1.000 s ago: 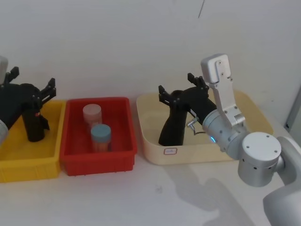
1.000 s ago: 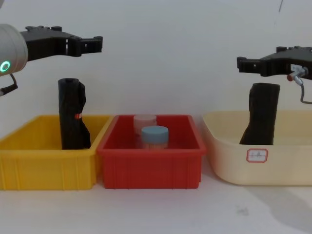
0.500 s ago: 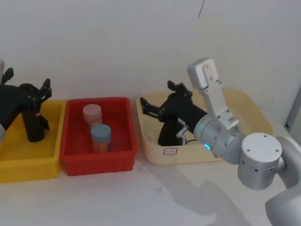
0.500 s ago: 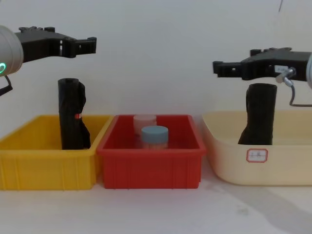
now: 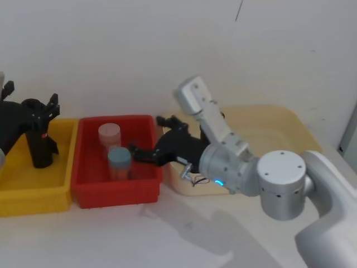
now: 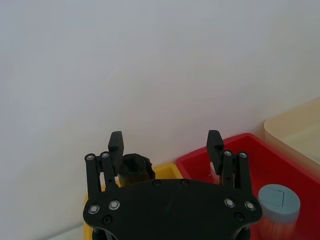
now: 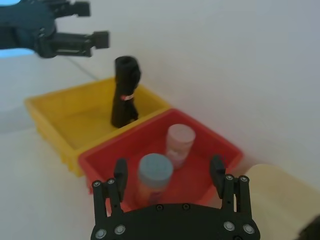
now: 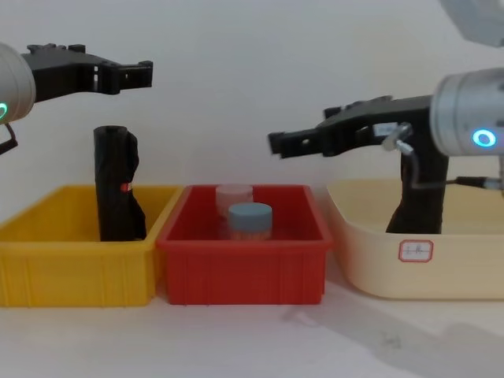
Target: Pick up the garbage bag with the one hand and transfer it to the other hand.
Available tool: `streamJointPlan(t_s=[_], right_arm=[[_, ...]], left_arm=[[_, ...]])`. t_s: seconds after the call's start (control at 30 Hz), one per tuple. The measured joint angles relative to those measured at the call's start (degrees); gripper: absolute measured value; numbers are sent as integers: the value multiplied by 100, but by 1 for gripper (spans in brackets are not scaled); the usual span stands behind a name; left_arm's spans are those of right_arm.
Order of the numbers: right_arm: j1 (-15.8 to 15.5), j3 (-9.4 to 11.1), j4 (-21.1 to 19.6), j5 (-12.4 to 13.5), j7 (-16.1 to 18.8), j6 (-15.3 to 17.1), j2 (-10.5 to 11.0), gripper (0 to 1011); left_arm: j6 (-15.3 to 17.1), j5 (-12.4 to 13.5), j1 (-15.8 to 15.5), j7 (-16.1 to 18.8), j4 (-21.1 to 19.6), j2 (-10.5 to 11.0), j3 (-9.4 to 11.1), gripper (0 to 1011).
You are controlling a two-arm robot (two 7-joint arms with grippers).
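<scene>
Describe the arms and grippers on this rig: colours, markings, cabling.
The left gripper and right gripper are matte black, with long slim jaws and silver screw heads on the palm plate. The round silver-grey left joint has a green ring, the right joint a blue ring. A thin cable with a metal fitting loops at the right wrist.

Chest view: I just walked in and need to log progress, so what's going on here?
Nothing is held yet. The garbage bag stands in the cream tub on the right. The right gripper reaches over the red bin, jaws open and empty. The left gripper hovers above the slim black roll in the yellow bin, jaws open too.
</scene>
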Motion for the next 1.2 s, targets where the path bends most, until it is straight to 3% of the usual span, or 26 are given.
streamJointPlan(t_s=[0.33,0.73,1.2], right_arm=[[299,-428,168,-141,136,422,-142,1002],[537,-556,432,-111,137,775,-394,1002],[998,-761,1275,-274,-7,814,-768,1001]], left_arm=[[0,7,5,11,-6,0,-5,1001],[-1,9,9,19,-7,0,-6,1001],[-1,9,9,20,-6,0,-5,1001]])
